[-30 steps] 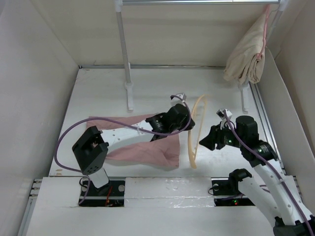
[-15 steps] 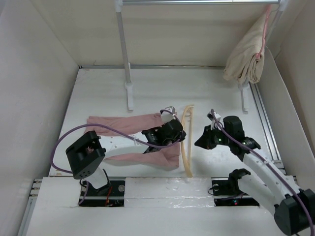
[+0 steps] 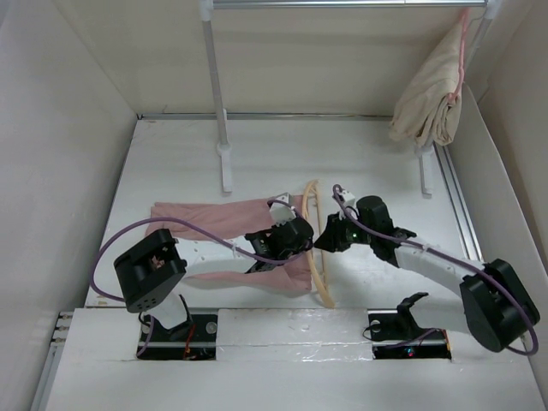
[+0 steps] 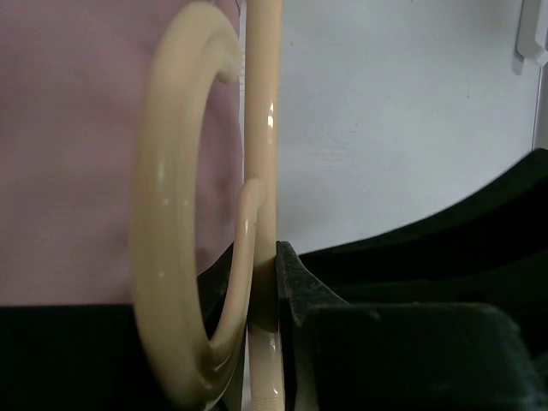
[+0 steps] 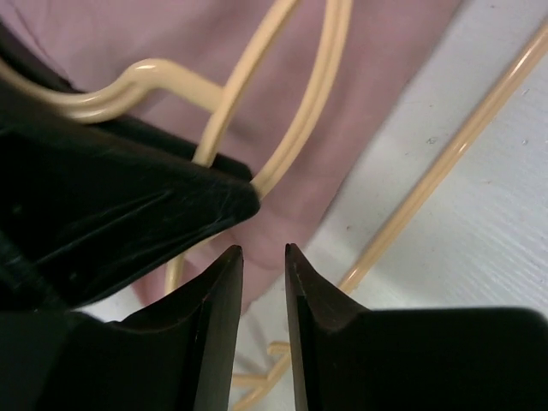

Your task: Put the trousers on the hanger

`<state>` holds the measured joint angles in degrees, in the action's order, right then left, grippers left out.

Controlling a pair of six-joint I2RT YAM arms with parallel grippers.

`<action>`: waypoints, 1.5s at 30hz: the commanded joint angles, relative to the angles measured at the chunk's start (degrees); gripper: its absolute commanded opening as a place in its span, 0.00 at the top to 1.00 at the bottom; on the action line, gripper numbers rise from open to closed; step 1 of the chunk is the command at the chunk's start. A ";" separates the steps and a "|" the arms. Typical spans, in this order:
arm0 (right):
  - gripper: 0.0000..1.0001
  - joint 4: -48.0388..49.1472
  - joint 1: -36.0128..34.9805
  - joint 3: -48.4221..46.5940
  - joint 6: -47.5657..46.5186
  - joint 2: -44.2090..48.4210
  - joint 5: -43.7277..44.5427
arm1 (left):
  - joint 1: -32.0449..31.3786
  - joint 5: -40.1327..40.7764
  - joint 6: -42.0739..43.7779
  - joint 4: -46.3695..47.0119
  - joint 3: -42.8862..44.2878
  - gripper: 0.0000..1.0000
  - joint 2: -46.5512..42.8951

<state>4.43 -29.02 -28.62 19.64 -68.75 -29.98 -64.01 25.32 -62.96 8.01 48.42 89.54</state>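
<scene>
The dusty-pink trousers [image 3: 214,214] lie flat on the white table, legs running left. My left gripper [image 3: 300,235] is shut on the cream hanger [image 3: 315,265], which stands on edge beside the trousers' right end. In the left wrist view the hanger's arm [image 4: 261,128] is clamped between the jaws of my left gripper [image 4: 257,274], with pink cloth [image 4: 68,128] behind. My right gripper [image 3: 324,241] is just right of the hanger. In the right wrist view my right gripper [image 5: 263,250] has its jaws a narrow gap apart and empty, above the hanger [image 5: 300,111] and the trousers [image 5: 360,86].
A clothes rack stands at the back on two white posts [image 3: 224,154] [image 3: 424,175]. A beige folded garment [image 3: 428,94] hangs from its rail at the far right. White walls close in the table on the left, right and back.
My left gripper has carried the hanger left and nearer, to the trousers' right end. My right gripper has moved left, close to the hanger.
</scene>
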 commanded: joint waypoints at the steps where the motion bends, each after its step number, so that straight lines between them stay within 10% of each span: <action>1: 0.67 9.02 -1.04 -0.20 2.16 -2.69 3.78 | -0.24 1.66 -0.76 0.25 -0.61 1.00 -2.17; 17: 0.33 17.18 -8.07 -0.65 10.23 -16.50 6.07 | -0.24 1.14 0.56 -1.16 -1.57 1.00 -3.31; 20: 0.46 22.54 -8.60 1.72 13.74 -17.82 4.41 | -0.24 0.78 0.47 -0.54 -2.28 1.00 -3.40; 25: 1.00 30.01 -7.99 3.04 16.66 -20.81 1.59 | -0.24 0.52 0.64 -0.71 -2.72 1.00 -3.75; 45: 1.00 1.82 15.54 -1.17 -0.91 -0.68 -2.18 | 4.15 3.68 6.01 -9.57 -9.58 1.00 -11.66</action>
<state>9.74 -17.61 -27.73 23.59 -71.00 -30.11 -60.64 26.63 -60.40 5.08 39.86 79.53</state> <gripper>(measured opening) 0.023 0.112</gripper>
